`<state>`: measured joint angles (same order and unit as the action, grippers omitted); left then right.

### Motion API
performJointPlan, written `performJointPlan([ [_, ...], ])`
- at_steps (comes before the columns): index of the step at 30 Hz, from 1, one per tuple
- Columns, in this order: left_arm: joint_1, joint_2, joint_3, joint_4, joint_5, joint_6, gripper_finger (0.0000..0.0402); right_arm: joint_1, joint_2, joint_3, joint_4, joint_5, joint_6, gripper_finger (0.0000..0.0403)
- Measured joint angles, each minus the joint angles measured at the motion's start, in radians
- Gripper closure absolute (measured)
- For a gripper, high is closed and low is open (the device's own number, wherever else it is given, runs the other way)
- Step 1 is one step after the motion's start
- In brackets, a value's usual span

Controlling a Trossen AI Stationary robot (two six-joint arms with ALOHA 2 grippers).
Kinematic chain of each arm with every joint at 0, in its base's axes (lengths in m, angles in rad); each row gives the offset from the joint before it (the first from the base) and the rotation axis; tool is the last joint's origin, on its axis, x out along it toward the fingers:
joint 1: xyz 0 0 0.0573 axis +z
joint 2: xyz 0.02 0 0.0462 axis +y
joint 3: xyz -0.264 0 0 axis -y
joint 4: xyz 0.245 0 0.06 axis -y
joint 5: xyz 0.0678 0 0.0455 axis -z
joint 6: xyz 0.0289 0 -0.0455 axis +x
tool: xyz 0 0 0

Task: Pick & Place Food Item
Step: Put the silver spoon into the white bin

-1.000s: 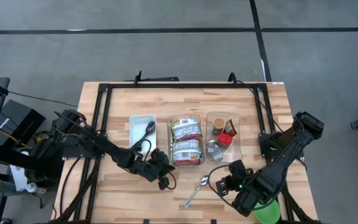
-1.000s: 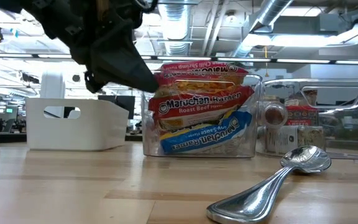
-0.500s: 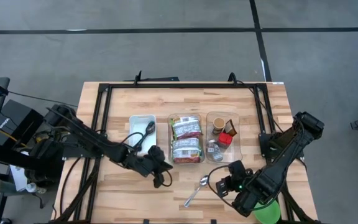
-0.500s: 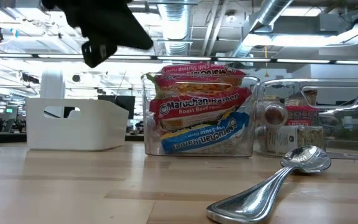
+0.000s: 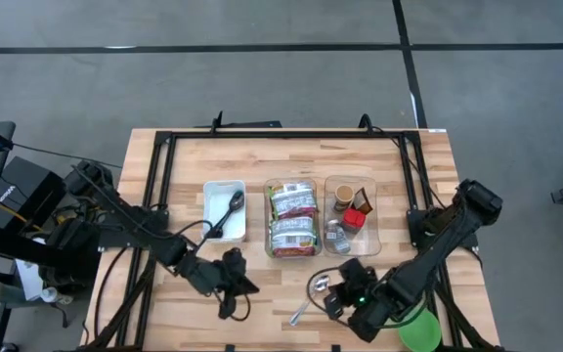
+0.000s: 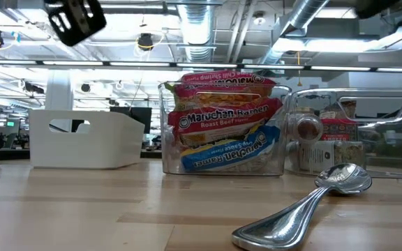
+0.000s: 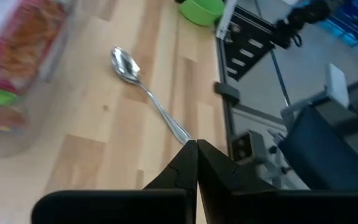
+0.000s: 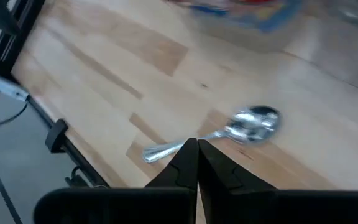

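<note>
A clear bin (image 5: pixel 293 233) holds several ramen packs (image 6: pixel 223 125) at the table's middle. A metal spoon (image 5: pixel 310 298) lies flat on the wood in front of it, and also shows in the low view (image 6: pixel 306 206). My left gripper (image 5: pixel 233 293) is shut and empty, raised above the table to the left of the spoon (image 7: pixel 146 92). My right gripper (image 5: pixel 335 293) is shut and empty, raised just to the right of the spoon (image 8: pixel 225 133).
A white bin (image 5: pixel 225 210) with another spoon in it stands left of the ramen bin. A clear bin (image 5: pixel 350 225) of small jars and packets stands right of it. A green bowl (image 5: pixel 418 332) sits at the near right edge. A black frame (image 5: pixel 281 137) borders the table.
My left gripper has drawn away from the ramen bin, up and toward the table's near left. My right gripper has moved toward the table's left, closer to the spoon. The spoon and bins have stayed still.
</note>
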<state>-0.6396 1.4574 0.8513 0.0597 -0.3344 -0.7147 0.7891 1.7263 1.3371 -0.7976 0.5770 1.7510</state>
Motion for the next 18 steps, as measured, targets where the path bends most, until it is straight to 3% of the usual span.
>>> performJointPlan([
  [9, -0.058, 0.000, 0.000, 0.000, 0.000, 0.000, 0.0402, -0.077, 0.107, 0.000, 0.347, -0.006, -0.306, 0.0403],
  [18, -0.062, 0.001, 0.000, 0.000, -0.001, -0.008, 0.0402, -0.101, 0.213, 0.000, 0.455, -0.056, -0.347, 0.0403],
])
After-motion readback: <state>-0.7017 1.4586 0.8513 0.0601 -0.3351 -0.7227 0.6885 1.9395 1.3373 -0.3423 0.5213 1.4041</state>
